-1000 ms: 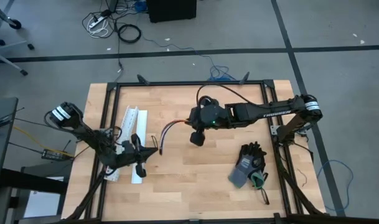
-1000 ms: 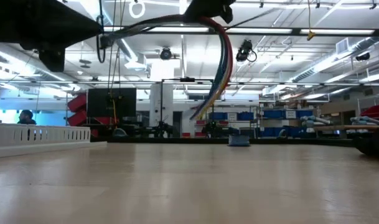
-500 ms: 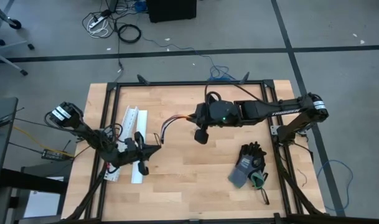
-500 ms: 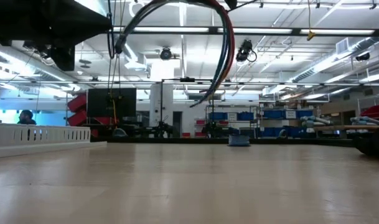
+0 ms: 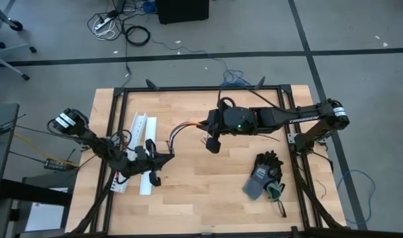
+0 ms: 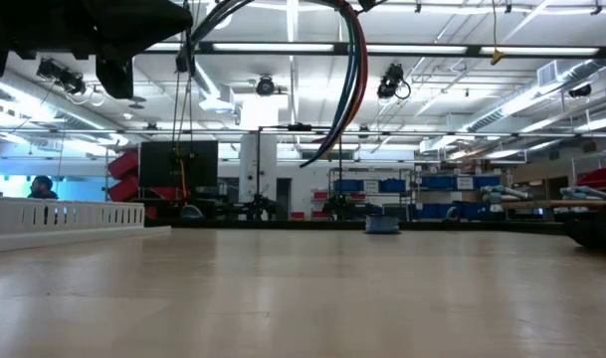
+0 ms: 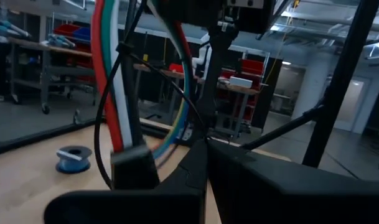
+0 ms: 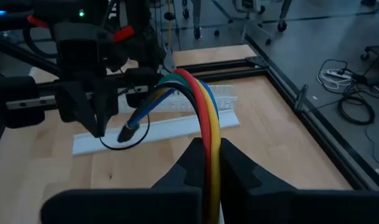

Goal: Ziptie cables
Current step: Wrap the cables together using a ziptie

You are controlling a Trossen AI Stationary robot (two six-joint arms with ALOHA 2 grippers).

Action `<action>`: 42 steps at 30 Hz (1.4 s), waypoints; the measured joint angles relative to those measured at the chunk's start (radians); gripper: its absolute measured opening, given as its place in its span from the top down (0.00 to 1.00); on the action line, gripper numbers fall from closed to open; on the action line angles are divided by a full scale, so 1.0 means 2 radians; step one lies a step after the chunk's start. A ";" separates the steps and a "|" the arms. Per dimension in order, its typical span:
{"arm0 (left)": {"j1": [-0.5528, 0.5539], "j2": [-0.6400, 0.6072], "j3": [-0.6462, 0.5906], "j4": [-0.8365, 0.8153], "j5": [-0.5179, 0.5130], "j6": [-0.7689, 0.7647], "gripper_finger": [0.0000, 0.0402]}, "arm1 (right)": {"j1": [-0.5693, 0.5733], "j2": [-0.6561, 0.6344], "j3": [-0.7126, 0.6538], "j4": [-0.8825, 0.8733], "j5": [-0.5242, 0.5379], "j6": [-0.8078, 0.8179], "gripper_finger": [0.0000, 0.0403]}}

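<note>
Above table, one cables [image 8: 205, 118] bundle, two grippers, right gripper [image 8: 206, 163], left gripper [image 5: 163, 156]

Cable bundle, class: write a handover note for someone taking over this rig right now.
Right gripper: shut on the cables, holding the bundle above the table's middle.
Left gripper: shut, at the bundle's free end, beside the white slotted channel.
A ziptie is looped around the wires near the left gripper.
Done: bundle lifted, ziptie looped on.
Left: whether the loop is pulled tight cannot be seen; check it. A second ziptie is not visible.
Work gloves lie near the right arm.
</note>
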State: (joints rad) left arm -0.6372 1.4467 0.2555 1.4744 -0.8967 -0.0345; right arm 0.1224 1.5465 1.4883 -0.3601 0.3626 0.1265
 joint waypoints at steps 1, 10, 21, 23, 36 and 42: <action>0.001 0.000 0.002 0.000 0.000 0.002 1.00 | 0.002 0.002 0.000 0.000 0.000 0.000 0.97; 0.008 0.000 0.006 0.027 0.000 0.043 1.00 | 0.021 0.009 -0.002 -0.040 -0.002 0.029 0.97; 0.009 0.000 0.005 -0.010 0.007 0.039 1.00 | 0.008 0.098 -0.024 0.000 -0.082 0.045 0.97; 0.009 0.000 0.004 -0.037 0.012 0.024 1.00 | 0.001 0.119 -0.024 0.016 -0.103 0.048 0.97; -0.003 0.000 0.004 -0.138 0.004 -0.036 1.00 | -0.047 0.175 -0.024 0.021 -0.162 0.060 0.97; -0.003 0.000 0.004 -0.137 0.002 -0.035 1.00 | -0.087 0.180 -0.008 0.020 -0.240 0.066 0.97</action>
State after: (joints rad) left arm -0.6434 1.4464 0.2634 1.1997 -0.8926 -0.1046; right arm -0.0516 1.9063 1.4720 -0.3196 -0.1167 0.2575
